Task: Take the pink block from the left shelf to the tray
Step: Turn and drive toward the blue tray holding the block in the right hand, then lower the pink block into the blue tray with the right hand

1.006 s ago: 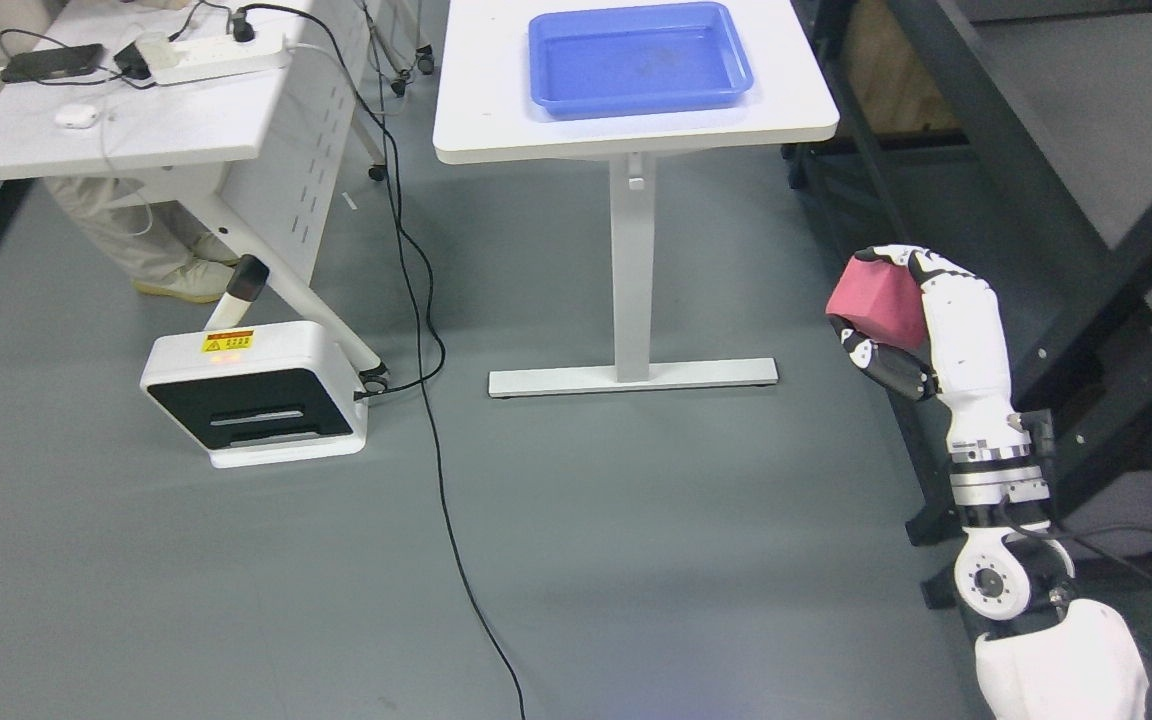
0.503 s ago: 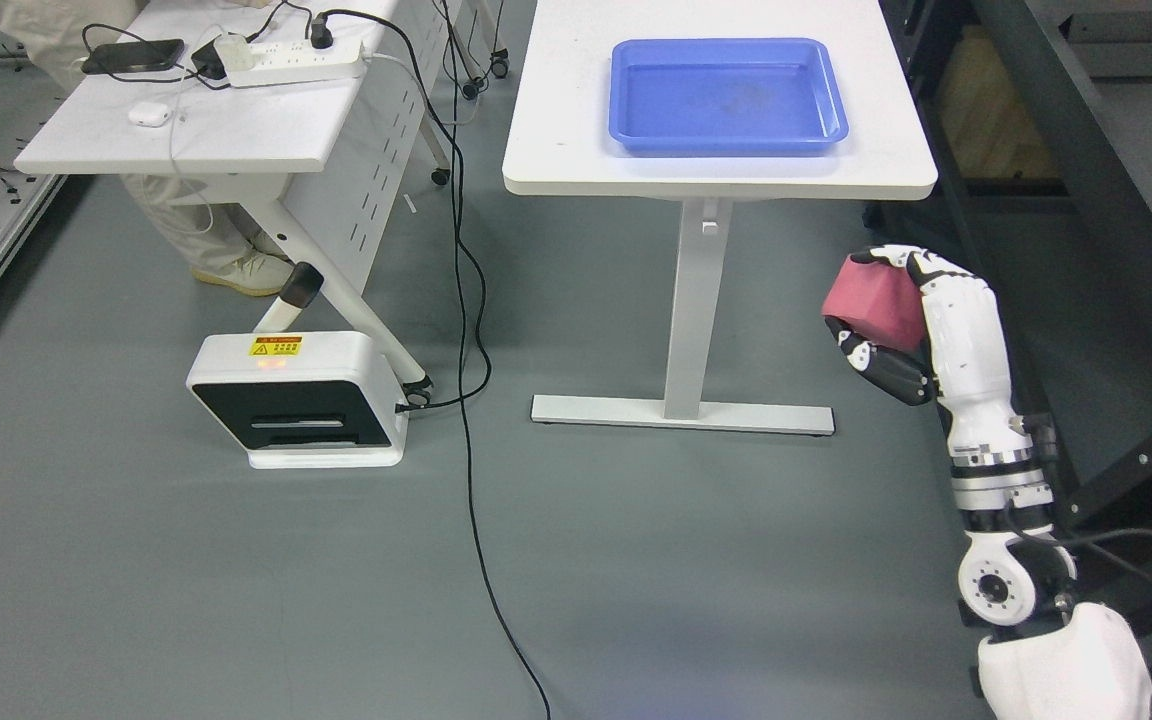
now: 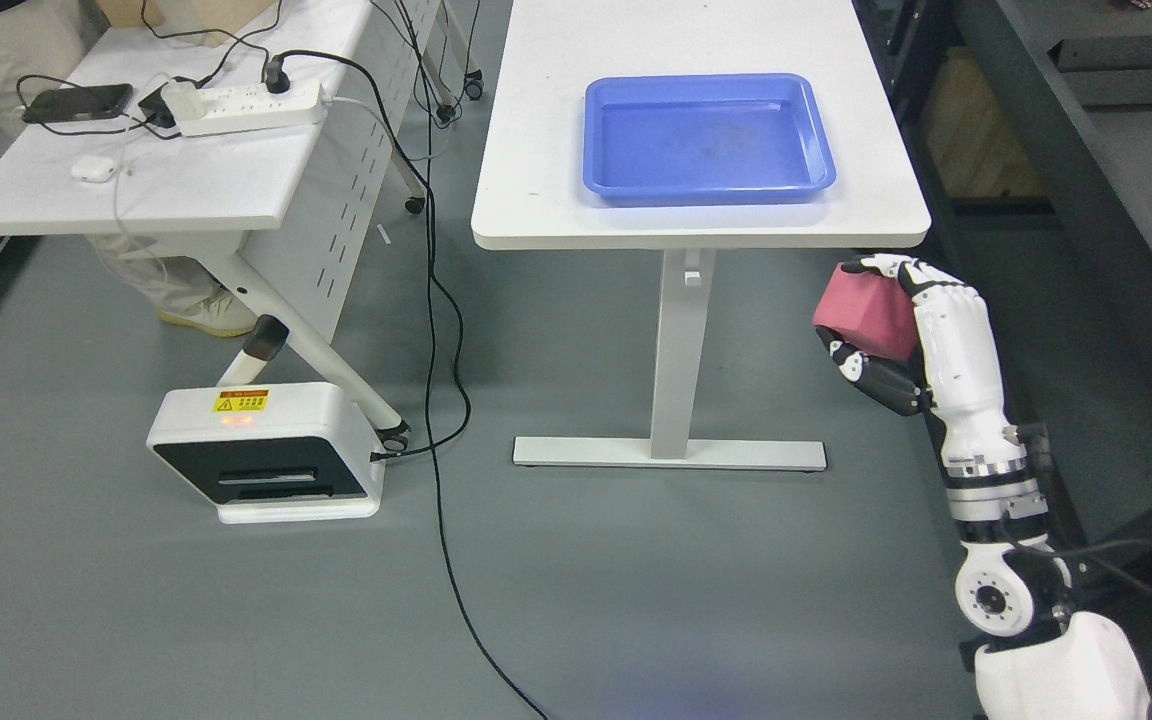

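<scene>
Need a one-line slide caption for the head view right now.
Right hand grips the pink block below the white table's front edge; the blue tray on it sits empty.

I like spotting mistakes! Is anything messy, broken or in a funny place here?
Nothing stands out. The right hand holds the pink block firmly, and the blue tray sits flat and empty on the white table.

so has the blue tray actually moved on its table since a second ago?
No. The blue tray sits in the same spot on the white table, near its front edge; the whole picture shifted, so the camera moved.
</scene>
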Available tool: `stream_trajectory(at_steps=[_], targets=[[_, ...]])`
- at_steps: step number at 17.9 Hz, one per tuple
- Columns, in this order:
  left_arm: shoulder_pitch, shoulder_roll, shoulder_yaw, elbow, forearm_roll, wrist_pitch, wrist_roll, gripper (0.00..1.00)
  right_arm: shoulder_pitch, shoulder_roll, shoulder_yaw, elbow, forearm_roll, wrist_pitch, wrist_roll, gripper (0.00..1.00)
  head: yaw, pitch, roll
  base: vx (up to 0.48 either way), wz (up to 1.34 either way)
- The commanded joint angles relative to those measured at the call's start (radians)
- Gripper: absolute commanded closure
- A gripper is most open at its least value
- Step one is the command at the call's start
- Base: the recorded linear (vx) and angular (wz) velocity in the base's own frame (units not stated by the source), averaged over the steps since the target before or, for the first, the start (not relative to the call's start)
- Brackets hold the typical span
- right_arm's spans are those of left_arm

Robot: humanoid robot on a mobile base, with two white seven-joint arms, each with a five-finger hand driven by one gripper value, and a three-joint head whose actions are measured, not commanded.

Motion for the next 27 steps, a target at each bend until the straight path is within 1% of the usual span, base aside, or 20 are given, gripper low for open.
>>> stream_trajectory(at_steps=[1, 11, 15, 24, 27], targets=[[-0.029, 0.017, 0.0, -0.017, 0.0, 0.0, 0.001, 0.0, 0.002, 0.009, 0.029, -0.004, 0.0, -0.004, 0.004, 0.98, 0.0, 0.0, 0.0, 0.203, -0.08], [-0.029, 0.017, 0.0, -0.017, 0.0, 0.0, 0.001, 0.0, -0.005, 0.003, 0.099, -0.004, 0.016, -0.004, 0.044, 0.98, 0.0, 0.0, 0.0, 0.208, -0.03], [-0.029, 0.017, 0.0, -0.017, 0.0, 0.0, 0.001, 0.0, -0.013, 0.003, 0.128, -0.004, 0.084, -0.004, 0.05, 0.98, 0.0, 0.0, 0.0, 0.242, 0.06], [-0.029, 0.017, 0.0, -0.017, 0.0, 0.0, 0.001, 0.0, -0.016, 0.005, 0.154, -0.01, 0.087, -0.014, 0.089, 0.97, 0.0, 0.0, 0.0, 0.251, 0.04], [-0.029, 0.017, 0.0, -0.017, 0.0, 0.0, 0.001, 0.0, -0.01, 0.005, 0.16, -0.021, 0.087, -0.066, 0.092, 0.97, 0.0, 0.0, 0.0, 0.207, -0.06]])
